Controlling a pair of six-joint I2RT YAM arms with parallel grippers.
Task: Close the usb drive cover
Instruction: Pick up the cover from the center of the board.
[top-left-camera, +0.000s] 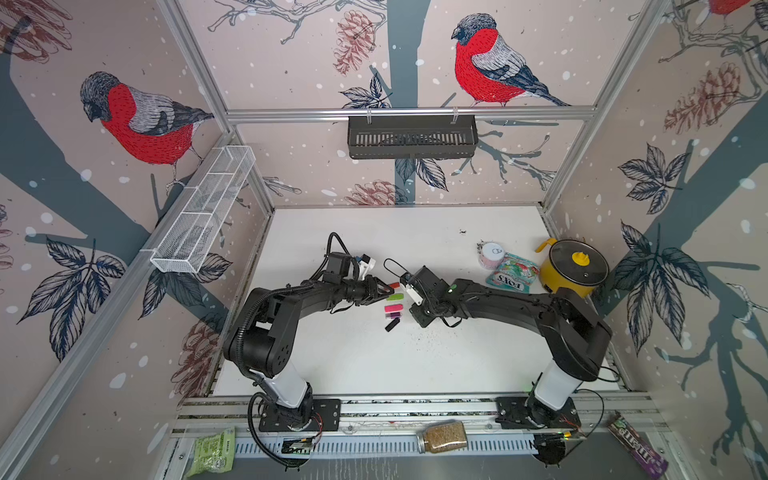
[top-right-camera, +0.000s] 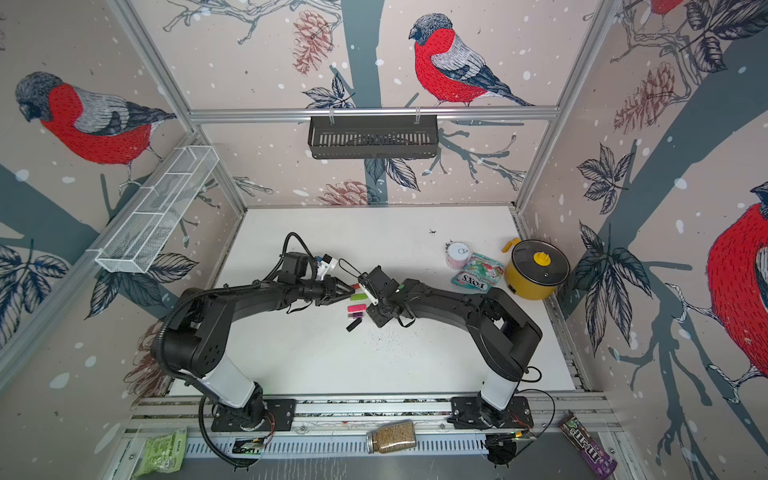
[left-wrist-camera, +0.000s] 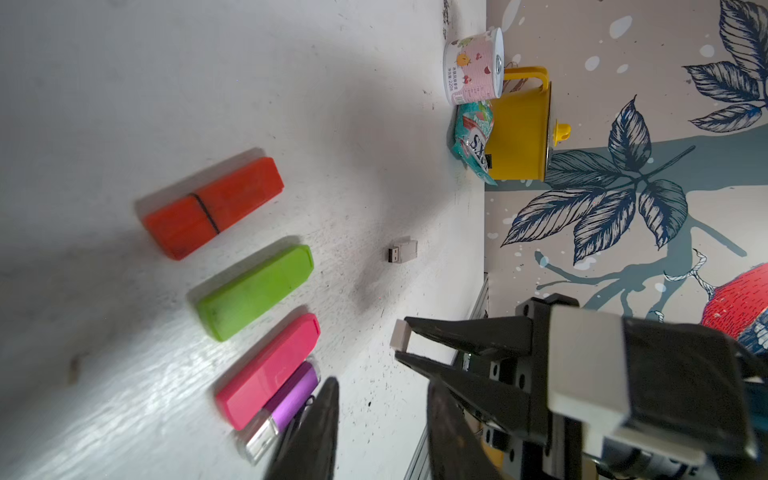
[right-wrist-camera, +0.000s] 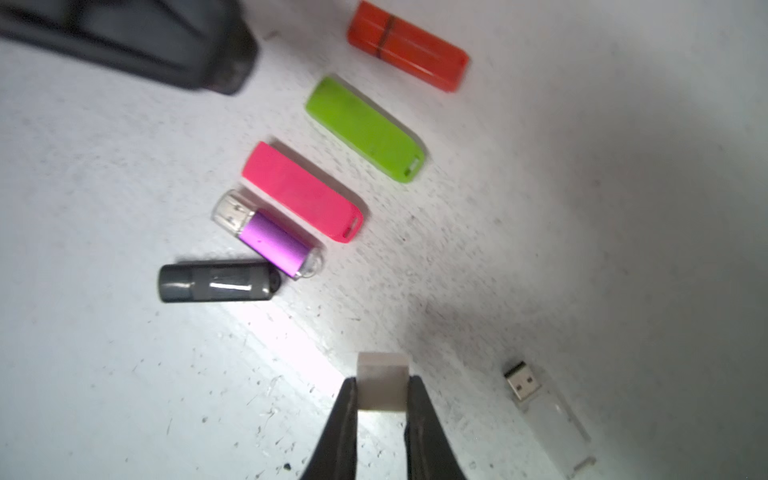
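Observation:
A white usb drive (right-wrist-camera: 544, 415) lies on the white table (right-wrist-camera: 124, 374) with its metal plug bare; it also shows in the left wrist view as a small white usb drive (left-wrist-camera: 402, 250). My right gripper (right-wrist-camera: 381, 384) is shut on the drive's small white cover (right-wrist-camera: 381, 374) and holds it just above the table, a short way from the plug. From the left wrist, the same cover (left-wrist-camera: 400, 334) shows pinched at the right gripper's tips. My left gripper (left-wrist-camera: 382, 415) stands open and empty beside the row of other drives, also seen in a top view (top-left-camera: 386, 289).
Orange (right-wrist-camera: 407, 45), green (right-wrist-camera: 365, 129), pink (right-wrist-camera: 303, 191), purple (right-wrist-camera: 270, 235) and dark grey (right-wrist-camera: 216, 280) drives lie capped in a row. A yellow pot (top-left-camera: 575, 266), a candy bag (top-left-camera: 513, 274) and a can (top-left-camera: 491, 254) stand at the far right.

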